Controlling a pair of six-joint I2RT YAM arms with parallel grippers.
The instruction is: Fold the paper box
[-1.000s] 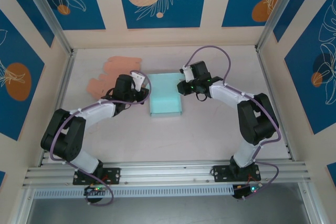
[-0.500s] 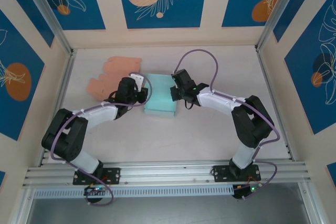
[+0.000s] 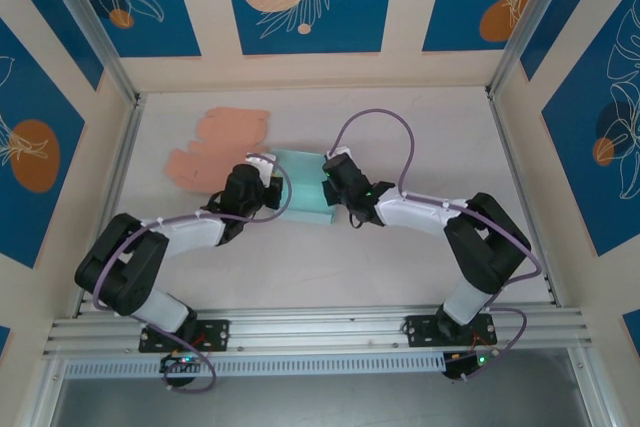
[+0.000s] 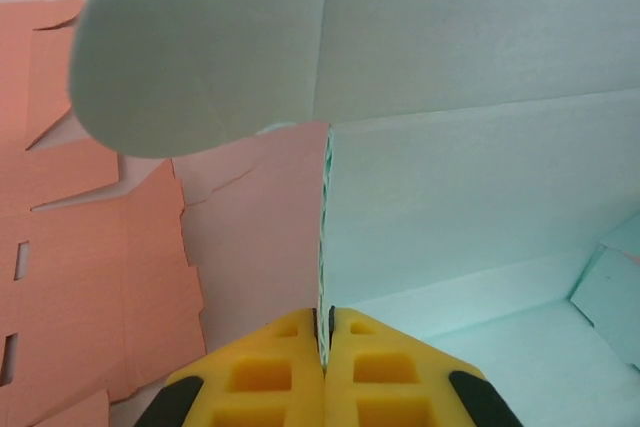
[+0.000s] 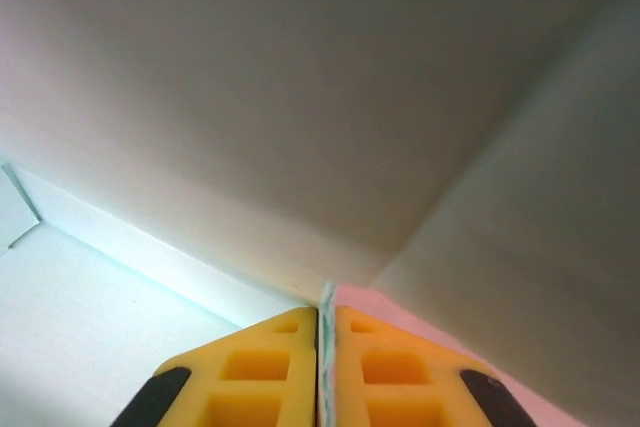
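Status: the teal paper box (image 3: 303, 187) sits mid-counter between the two arms, part-formed. My read is that the base is down and the two side walls are stood up. The left jaws are pressed together on the top edge of the left wall. The right jaws are pinching the right wall the same way. Each holds only the thin card.

Left to do, as I judge it: corner tabs aren't locked, the rounded teal flap (image 4: 200, 57) hangs loose above the wall, and the lid isn't closed. Call it roughly halfway.

A flat salmon-pink cardboard blank (image 3: 215, 142) lies on the pale counter (image 3: 420, 127), back-left of the box. The left arm hides whether it touches the box.

View differences:
- Top external: gives the overall layout and the blank's position, but the wrists cover both grip points.
- Left wrist: yellow fingertips (image 4: 270, 372) are clamped on the wall edge. The box floor and a small corner tab (image 4: 610, 282) are right of the wall, the blank is left of it.
- Right wrist: yellow fingertips (image 5: 385, 367) are on the other wall's edge, with the box interior and a base crease to the left. A big shadowed panel (image 5: 300, 97) looms overhead; can't tell which panel it is.
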